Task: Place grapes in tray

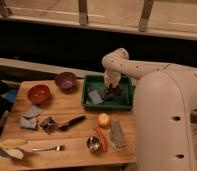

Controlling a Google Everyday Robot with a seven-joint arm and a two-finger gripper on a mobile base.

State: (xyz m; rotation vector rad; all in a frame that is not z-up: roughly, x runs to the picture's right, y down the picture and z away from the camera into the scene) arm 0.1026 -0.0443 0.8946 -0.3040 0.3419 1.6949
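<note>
The green tray (89, 98) stands at the back right of the wooden table. The dark reddish-purple grapes (113, 92) are at the tray, toward its right side. My gripper (112, 85) hangs down over the tray, at the end of the white arm that bends in from the right. I cannot tell whether it touches the grapes.
A grey flat object (95, 96) lies in the tray's left part. A purple bowl (65, 80) and an orange bowl (39, 93) stand at the left. An orange fruit (104, 120), a carrot, a grey block (116, 134), a small metal cup (93, 144), a black-handled tool (71, 123), a rag and cutlery lie in front.
</note>
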